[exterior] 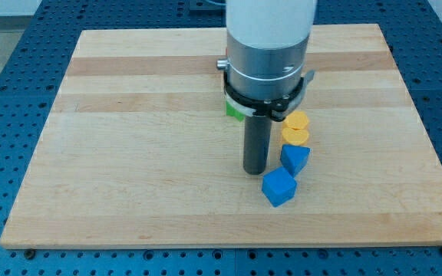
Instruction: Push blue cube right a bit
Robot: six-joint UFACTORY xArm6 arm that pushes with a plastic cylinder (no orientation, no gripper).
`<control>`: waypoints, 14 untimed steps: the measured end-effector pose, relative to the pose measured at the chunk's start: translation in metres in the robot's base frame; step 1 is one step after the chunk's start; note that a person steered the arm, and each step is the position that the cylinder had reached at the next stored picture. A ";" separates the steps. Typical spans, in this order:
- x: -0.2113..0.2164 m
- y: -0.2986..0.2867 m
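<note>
The blue cube (278, 186) lies on the wooden board (129, 153) right of centre, toward the view's bottom. My tip (254, 170) rests on the board just to the cube's upper left, a small gap away. A second blue block (295, 159), wedge-like, sits just above and to the right of the cube, close to the rod's right side.
Two yellow blocks lie above the blue wedge: one (295, 136) touching it, one (297, 120) higher. A green block (233, 110) shows partly behind the arm's grey body (267, 69). The board's right edge (428, 153) lies further right.
</note>
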State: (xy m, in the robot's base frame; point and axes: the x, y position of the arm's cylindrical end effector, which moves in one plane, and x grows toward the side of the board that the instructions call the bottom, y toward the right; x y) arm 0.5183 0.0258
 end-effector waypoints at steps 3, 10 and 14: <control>0.018 -0.005; 0.051 0.006; 0.051 0.026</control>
State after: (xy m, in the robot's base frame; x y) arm 0.5692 0.0523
